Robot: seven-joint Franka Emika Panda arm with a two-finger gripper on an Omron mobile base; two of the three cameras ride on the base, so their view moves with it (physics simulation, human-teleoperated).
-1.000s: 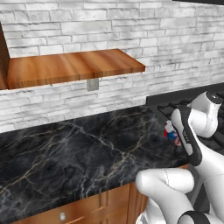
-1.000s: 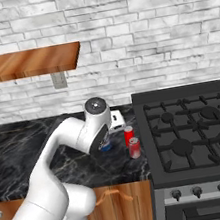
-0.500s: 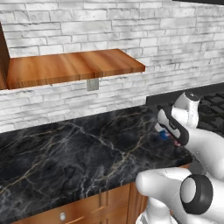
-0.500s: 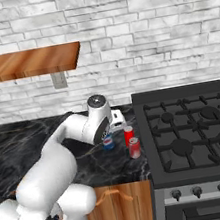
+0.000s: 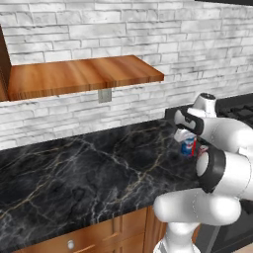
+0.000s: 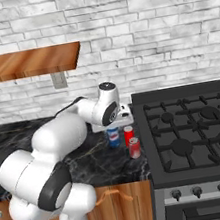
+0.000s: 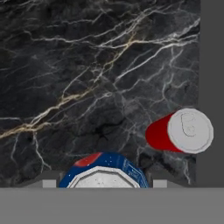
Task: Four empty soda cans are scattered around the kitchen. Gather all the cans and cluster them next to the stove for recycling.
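Three upright cans, long axes vertical, are beside the stove, two standing on the worktop [image 6: 90,161], one held just above it: the gripper [image 6: 116,127] grasps the blue can [image 6: 114,137]; two red cans [image 6: 132,143] at its 4 o'clock.

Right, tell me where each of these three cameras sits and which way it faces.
Left base view: behind the arm, to its left, looking across the counter; the white arm fills the lower right, over the blue and white can.
Right base view: behind, to its right, facing the stove; the arm rises lower left.
Hand view: on the hand, looking down on the counter.
Shared: both base views and the hand view show the blue and white can; right base and hand views share a red can.
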